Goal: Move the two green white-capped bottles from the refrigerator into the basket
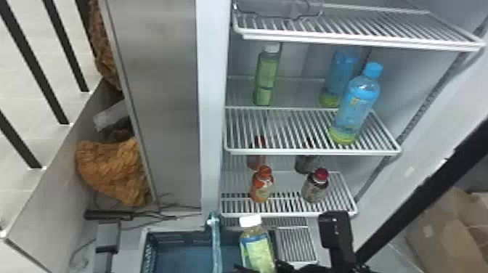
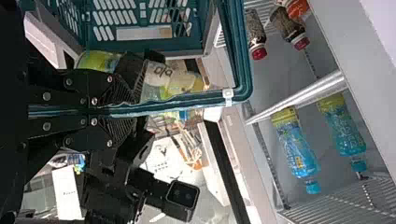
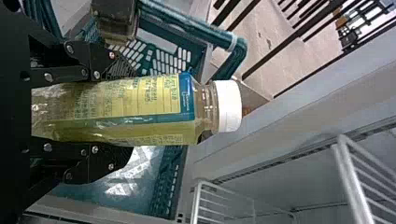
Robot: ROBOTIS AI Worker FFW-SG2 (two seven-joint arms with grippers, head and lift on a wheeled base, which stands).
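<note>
One basket (image 1: pixel 181 256), one green bottle (image 1: pixel 256 249) over it; beyond it, four racks (image 1: pixel 290 151), one blue bottle (image 1: pixel 357 105), one orange bottle (image 1: pixel 261 187), one dark bottle (image 1: pixel 314 188), reflections aside

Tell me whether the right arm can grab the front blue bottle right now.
Likely not: the right gripper holds a white-capped bottle. Once emptied, it might manage, since the fridge is open and nothing stands before the blue bottle on its shelf.

The bottle (image 3: pixel 135 102) is yellow-green — its cap (image 3: pixel 229 106) white.
</note>
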